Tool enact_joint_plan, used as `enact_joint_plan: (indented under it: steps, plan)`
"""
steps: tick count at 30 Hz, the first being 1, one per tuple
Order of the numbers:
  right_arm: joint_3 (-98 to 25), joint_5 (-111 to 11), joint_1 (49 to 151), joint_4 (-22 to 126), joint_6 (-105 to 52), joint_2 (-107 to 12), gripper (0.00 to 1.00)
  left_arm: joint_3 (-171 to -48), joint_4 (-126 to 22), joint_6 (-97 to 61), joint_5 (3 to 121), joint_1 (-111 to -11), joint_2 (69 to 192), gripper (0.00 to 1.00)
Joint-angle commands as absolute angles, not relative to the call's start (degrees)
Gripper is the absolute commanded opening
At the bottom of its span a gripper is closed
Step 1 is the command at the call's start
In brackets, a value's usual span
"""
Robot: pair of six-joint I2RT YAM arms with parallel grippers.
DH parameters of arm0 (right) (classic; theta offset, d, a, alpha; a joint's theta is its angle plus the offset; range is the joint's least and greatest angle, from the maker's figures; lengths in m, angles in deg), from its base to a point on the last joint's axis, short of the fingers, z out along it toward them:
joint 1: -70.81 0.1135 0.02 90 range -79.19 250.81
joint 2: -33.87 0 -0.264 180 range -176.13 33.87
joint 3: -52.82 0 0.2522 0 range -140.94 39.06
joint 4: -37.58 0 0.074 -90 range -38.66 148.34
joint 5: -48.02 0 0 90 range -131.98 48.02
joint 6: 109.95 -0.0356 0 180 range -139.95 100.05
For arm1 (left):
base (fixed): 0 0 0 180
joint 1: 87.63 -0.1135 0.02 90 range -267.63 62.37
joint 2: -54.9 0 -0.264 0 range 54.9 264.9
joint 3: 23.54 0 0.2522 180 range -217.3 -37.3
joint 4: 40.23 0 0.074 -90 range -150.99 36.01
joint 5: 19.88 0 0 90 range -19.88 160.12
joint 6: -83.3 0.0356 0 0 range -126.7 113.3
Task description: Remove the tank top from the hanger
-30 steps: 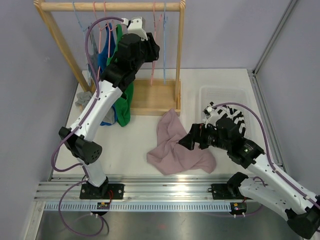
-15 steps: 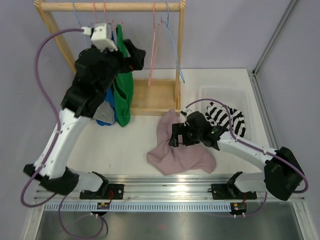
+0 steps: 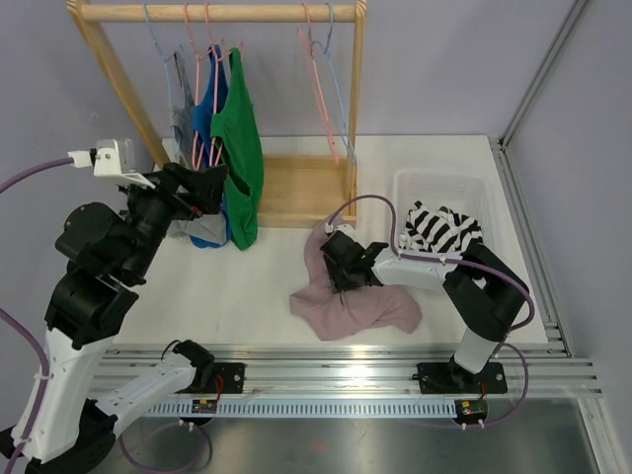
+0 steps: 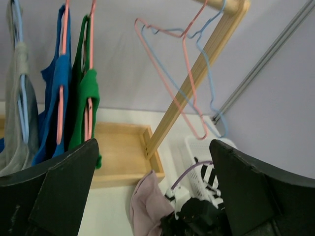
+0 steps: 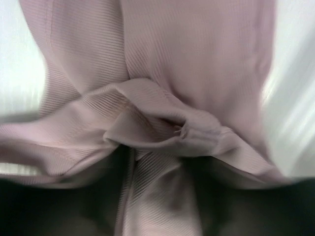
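Observation:
The pink tank top (image 3: 360,306) lies crumpled on the table, off any hanger; it also shows in the left wrist view (image 4: 145,196). An empty pink hanger (image 3: 318,84) hangs on the rail beside an empty blue one. My right gripper (image 3: 338,265) is pressed down onto the top's upper left part. In its wrist view a bunched fold of the pink tank top (image 5: 187,73) sits between the jaws of the right gripper (image 5: 157,196), which still stand apart. My left gripper (image 3: 207,186) is open and holds nothing, in front of the hanging clothes; its wrist view (image 4: 153,145) looks toward the rack.
The wooden rack (image 3: 217,13) holds a green top (image 3: 240,148), a blue one (image 3: 204,109) and a grey one (image 3: 182,94) on hangers. A white basket (image 3: 439,183) at the right holds a striped garment (image 3: 444,232). The rack's wooden base (image 3: 296,193) lies behind the pink top.
My left gripper opened and its arm drew back and left from the rail. The right gripper slid left onto the pink top, its jaws narrowing. The empty hangers swung.

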State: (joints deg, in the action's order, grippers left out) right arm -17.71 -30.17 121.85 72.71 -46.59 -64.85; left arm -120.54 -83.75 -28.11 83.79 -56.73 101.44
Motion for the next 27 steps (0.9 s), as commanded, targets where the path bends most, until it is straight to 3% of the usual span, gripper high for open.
enact_joint_plan:
  steps: [1,3,4,12,19,27]
  plan:
    - [-16.13,-30.73,122.40,69.73,-47.73,-69.75,0.42,-118.16,-86.94,-26.31,85.32,-56.60,99.29,0.99]
    - [-15.78,-32.22,122.57,68.66,-47.82,-69.05,0.24,-117.72,-89.23,-24.90,85.41,-56.60,97.89,0.99]
    - [-15.52,-32.75,122.57,68.05,-47.55,-67.05,0.00,-117.46,-89.93,-23.59,85.41,-56.60,97.35,0.99]
    - [-18.32,-29.95,122.49,72.07,-46.32,-47.10,0.00,-111.49,-93.28,-18.83,92.17,-56.60,91.73,0.99]
    - [-27.02,-15.64,122.31,83.84,-44.13,-30.75,0.00,-107.09,-90.82,-17.16,94.99,-56.60,89.44,0.99]
    - [-42.39,-3.76,117.76,96.67,-37.63,-28.27,0.00,-105.77,-90.73,-16.80,95.78,-56.69,89.26,0.99]
